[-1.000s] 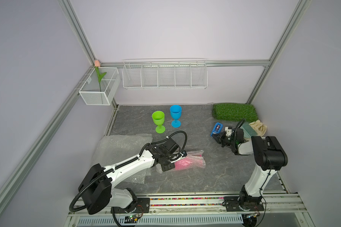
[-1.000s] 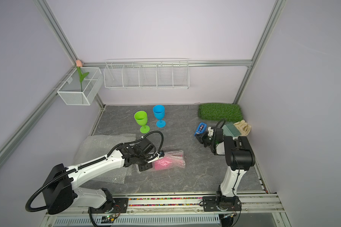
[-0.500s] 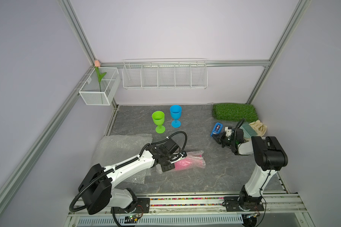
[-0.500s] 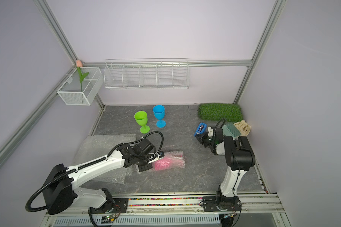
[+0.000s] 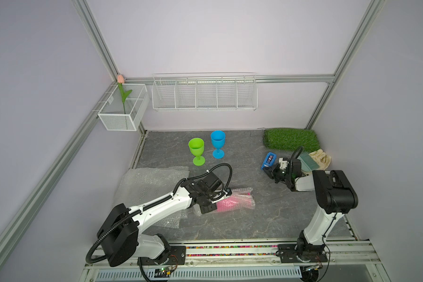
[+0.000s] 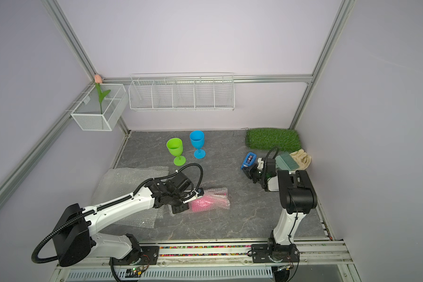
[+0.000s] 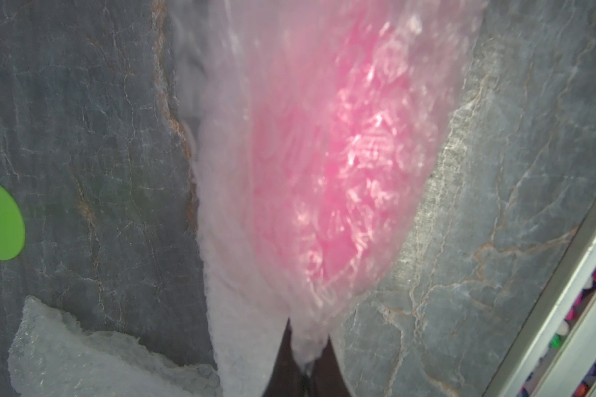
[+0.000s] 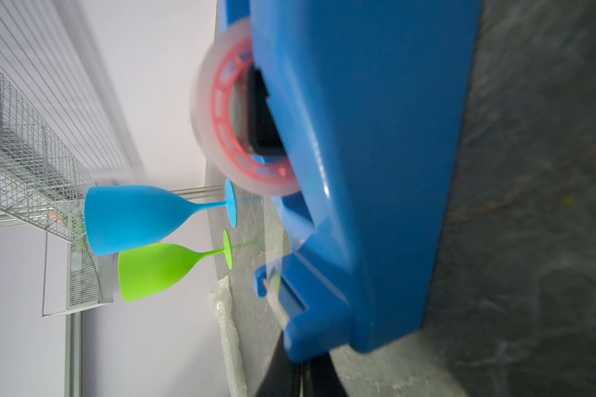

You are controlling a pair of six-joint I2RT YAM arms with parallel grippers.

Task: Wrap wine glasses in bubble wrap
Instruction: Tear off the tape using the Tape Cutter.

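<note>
The pink wine glass lies on its side on the grey floor, rolled in bubble wrap. My left gripper is shut on the twisted end of that wrap. The green wine glass and the blue wine glass stand upright and bare at the back. Loose bubble wrap sheets lie flat under the left arm. My right gripper is shut, its tips against the near end of a blue tape dispenser.
A green grass mat lies at the back right, with a teal brush and beige gloves beside it. A wire basket with a flower and a wire shelf hang on the walls. A metal rail runs along the front.
</note>
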